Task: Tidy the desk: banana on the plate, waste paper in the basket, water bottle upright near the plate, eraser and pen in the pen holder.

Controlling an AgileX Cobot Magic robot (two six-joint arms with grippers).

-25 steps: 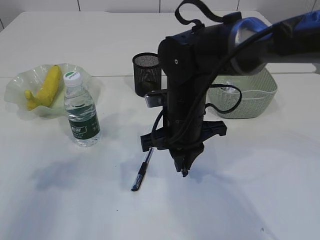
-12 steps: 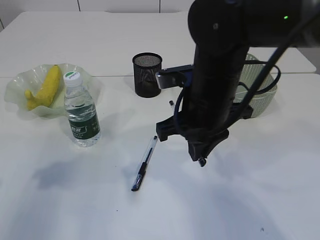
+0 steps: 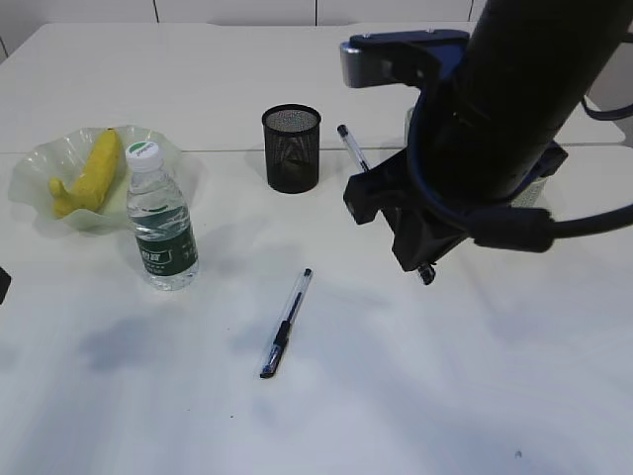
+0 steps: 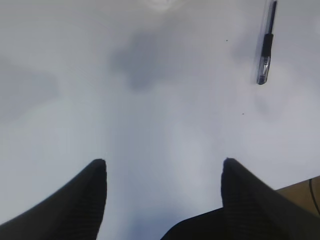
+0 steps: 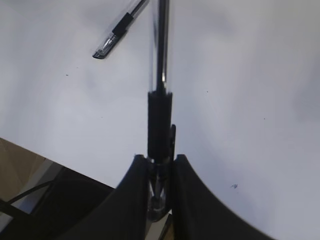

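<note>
The step in hand is the pens into the holder [image 3: 291, 148]. The right gripper [image 5: 159, 176] pinches one pen [image 5: 160, 107] by its grip end, fingers pressed onto the barrel, so the pen sticks out ahead of them; in the exterior view its far end shows just right of the holder, raised above the table. A second pen [image 3: 286, 322] lies flat on the table, well apart from the holder. The left gripper [image 4: 164, 172] hangs over bare table with its fingers spread and nothing between them.

Next, as I judge it, the held pen must be tipped upright over the holder's mouth, lowered in and let go (the mouth is narrow, so the tip has to clear the rim).

The banana [image 3: 94, 170] lies on the plate [image 3: 35, 163] and the bottle [image 3: 160, 220] stands upright just beside it. The basket is mostly hidden by the arm; no eraser shows.

Against a second ago, the right arm has risen and swung rightward, and the lifted pen has come into sight near the holder; the other pen, bottle and banana have not moved.
</note>
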